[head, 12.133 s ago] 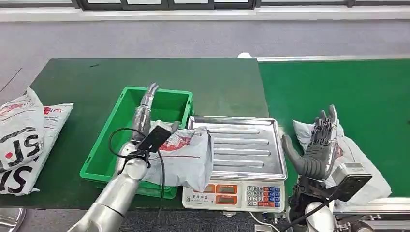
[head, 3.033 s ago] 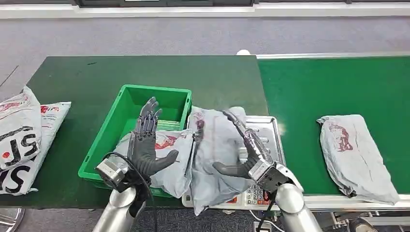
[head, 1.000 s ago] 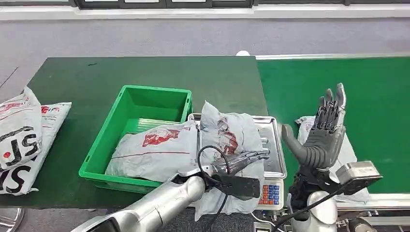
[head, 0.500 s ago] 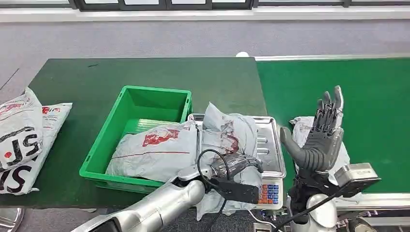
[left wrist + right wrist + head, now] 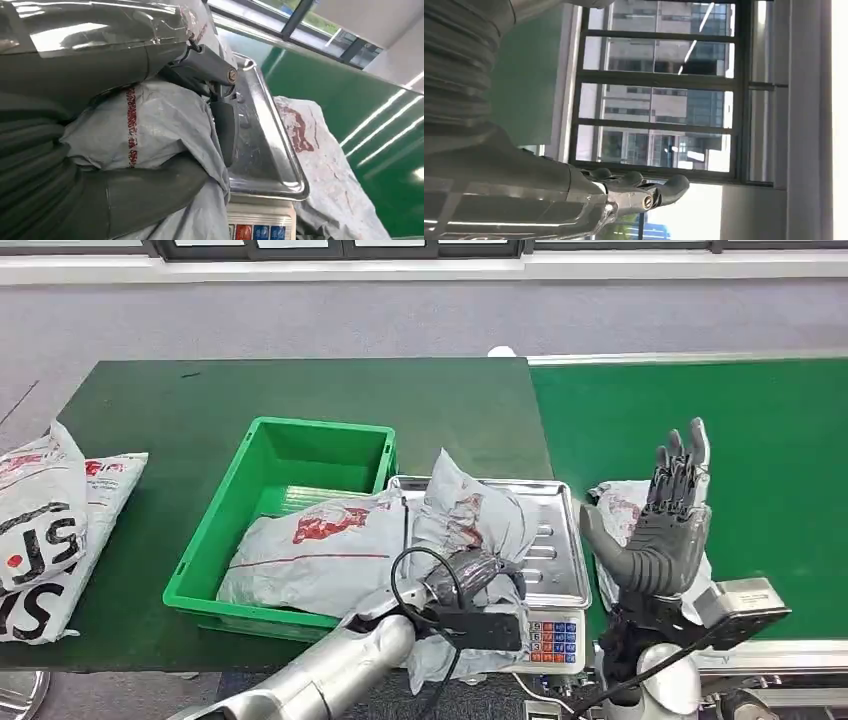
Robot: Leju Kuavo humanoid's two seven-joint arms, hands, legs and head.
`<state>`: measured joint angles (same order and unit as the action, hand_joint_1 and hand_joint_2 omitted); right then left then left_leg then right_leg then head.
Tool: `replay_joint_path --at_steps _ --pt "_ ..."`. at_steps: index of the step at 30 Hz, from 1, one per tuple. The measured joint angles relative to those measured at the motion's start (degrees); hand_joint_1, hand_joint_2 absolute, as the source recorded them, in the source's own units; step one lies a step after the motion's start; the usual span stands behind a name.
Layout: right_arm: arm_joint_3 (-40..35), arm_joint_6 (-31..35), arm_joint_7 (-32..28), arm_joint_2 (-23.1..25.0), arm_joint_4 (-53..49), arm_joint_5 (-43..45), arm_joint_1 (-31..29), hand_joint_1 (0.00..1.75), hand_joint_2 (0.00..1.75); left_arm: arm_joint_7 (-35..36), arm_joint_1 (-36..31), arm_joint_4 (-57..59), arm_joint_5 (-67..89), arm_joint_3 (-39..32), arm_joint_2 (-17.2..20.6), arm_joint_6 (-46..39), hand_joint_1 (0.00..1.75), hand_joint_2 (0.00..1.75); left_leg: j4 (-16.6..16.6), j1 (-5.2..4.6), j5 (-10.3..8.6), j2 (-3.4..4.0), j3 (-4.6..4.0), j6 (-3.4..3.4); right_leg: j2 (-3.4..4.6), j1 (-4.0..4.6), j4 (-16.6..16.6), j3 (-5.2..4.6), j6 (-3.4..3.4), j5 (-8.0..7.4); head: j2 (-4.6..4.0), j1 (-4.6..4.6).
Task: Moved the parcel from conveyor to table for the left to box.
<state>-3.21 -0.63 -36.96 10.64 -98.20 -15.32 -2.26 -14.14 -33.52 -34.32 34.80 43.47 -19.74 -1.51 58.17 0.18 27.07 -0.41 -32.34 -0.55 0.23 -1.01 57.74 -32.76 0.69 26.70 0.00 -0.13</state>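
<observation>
Left hand had its fingers bunched into the grey parcel lying on the scale tray, beside the green box. Right hand was spread, holding nothing. I'd lift clear of the box rim before swinging over.

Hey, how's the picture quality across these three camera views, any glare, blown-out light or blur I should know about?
Head view: even, sharp lighting, mild sheen on the scale tray. Left wrist view: strong glare on the left robot hand, bright streaks on the conveyor, the gripped parcel stays readable. Right wrist view: backlit windows, overexposed at one edge, right robot hand dim.
</observation>
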Motion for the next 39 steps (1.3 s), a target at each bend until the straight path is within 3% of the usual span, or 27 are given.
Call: replay_joint_path --at_steps 4,6,9,13,20,24,27,30,35,39 --pt "0.0 -0.04 0.0 -0.02 0.0 0.2 0.04 0.0 1.75 -3.15 0.99 -0.96 -1.53 -2.56 0.15 -2.17 1.75 1.75 0.0 0.0 0.0 0.01 0.0 0.0 0.0 0.0 0.0 -0.03 0.0 0.0 0.0 0.0" --pt "0.02 -0.04 0.0 -0.02 -0.07 0.53 0.21 0.0 1.75 -7.97 2.53 -3.35 -3.81 -4.7 0.53 -5.47 1.75 1.75 0.0 0.0 -0.01 0.03 -0.02 -0.01 0.03 0.0 0.0 -0.07 -0.01 -0.02 0.0 0.0" --pt "0.17 0.09 0.11 -0.02 -0.5 1.29 0.59 0.0 1.75 -16.81 6.84 -13.68 -10.35 -9.05 1.79 -11.24 1.75 1.75 0.0 0.0 -0.05 0.04 -0.17 -0.06 0.03 0.0 0.01 -0.21 -0.01 -0.02 0.0 0.0" --pt "0.22 0.68 0.09 -0.02 -0.5 2.14 0.6 0.0 1.75 -20.49 11.09 -27.54 -14.77 -13.06 4.13 -14.52 1.75 1.75 0.0 0.02 -0.05 0.04 -0.32 -0.06 0.03 0.01 0.02 -0.36 -0.02 -0.01 0.0 0.0" --pt "0.24 1.05 0.09 -0.04 -0.5 2.71 0.59 0.0 1.75 -21.22 14.95 -42.09 -16.7 -16.15 6.67 -18.22 1.75 1.75 0.0 0.02 -0.05 0.0 -0.48 -0.06 0.01 0.01 0.03 -0.48 -0.01 -0.01 0.0 0.0" --pt "0.24 1.48 0.04 -0.09 -0.48 3.12 0.6 0.0 1.75 -21.64 16.45 -47.23 -15.03 -17.35 7.8 -25.6 1.75 1.75 0.0 0.02 -0.05 0.03 -0.51 -0.06 0.03 0.0 0.03 -0.54 -0.01 -0.02 0.0 0.0" --pt "0.24 2.21 -0.09 -0.22 -0.48 3.36 0.67 0.0 1.75 -18.53 16.21 -49.13 -7.57 -19.3 9.07 -30.09 1.75 1.75 0.0 0.02 -0.05 0.0 -0.49 -0.06 0.01 0.01 0.02 -0.54 -0.01 -0.01 0.0 -0.02" --pt "0.24 2.56 -0.07 -0.37 -0.74 3.41 1.33 0.0 1.75 -6.37 13.98 -46.04 8.72 -21.65 10.14 -30.38 1.75 1.75 0.0 0.02 -0.09 -0.01 -0.49 -0.08 -0.01 0.02 0.03 -0.52 -0.01 -0.02 0.0 0.0" --pt "0.24 2.75 -0.07 -0.46 -1.33 3.41 2.22 0.0 1.75 -3.66 12.23 -40.93 13.06 -24.46 11.06 -30.47 1.75 1.75 0.0 0.04 -0.14 0.21 -0.51 -0.14 0.19 0.04 0.03 -0.66 -0.16 -0.16 0.0 -0.02" --pt "0.24 2.52 -0.07 -0.46 -1.57 3.02 2.32 0.0 1.75 5.05 10.3 -35.8 21.1 -25.61 11.54 -25.66 1.75 1.75 0.0 0.04 -0.14 0.18 -0.52 -0.13 0.17 0.04 0.03 -0.65 -0.16 -0.15 0.0 -0.02"
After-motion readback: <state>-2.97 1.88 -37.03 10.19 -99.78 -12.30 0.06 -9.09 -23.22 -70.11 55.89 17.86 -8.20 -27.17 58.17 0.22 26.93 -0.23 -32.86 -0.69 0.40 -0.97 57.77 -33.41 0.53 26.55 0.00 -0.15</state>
